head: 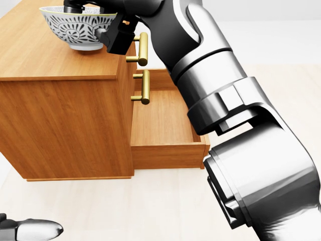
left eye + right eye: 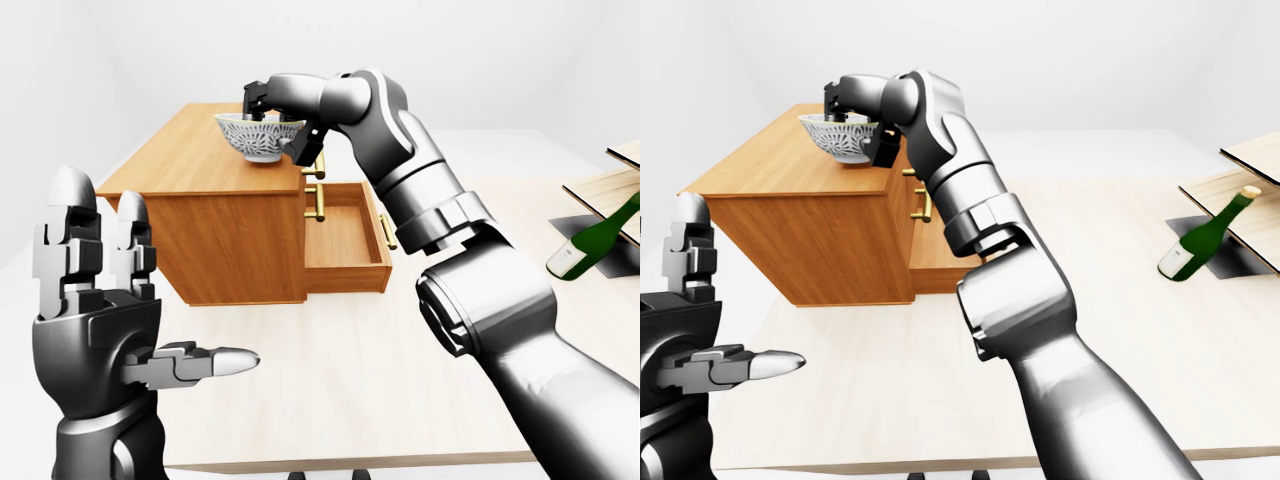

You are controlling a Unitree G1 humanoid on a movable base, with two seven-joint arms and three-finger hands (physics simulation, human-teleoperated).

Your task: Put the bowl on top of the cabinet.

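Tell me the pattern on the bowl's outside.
The bowl is white with dark floral patterning, clearest in the head view.

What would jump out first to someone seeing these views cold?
The right hand, shut on the patterned bowl over the right edge of the cabinet, at the head view's top left. Below it, the drawer stands pulled open. In the left-eye view, the open left hand stands at lower left; a green bottle leans at far right.

In the left-eye view the brown wooden cabinet [image 2: 230,240] stands on the pale wooden worktop [image 2: 400,350], with the blue-patterned white ceramic bowl [image 2: 258,140] over its top, near the right edge. Its open wooden drawer [image 2: 340,250] juts rightward, and the green glass bottle [image 2: 575,250] lies well right of it.
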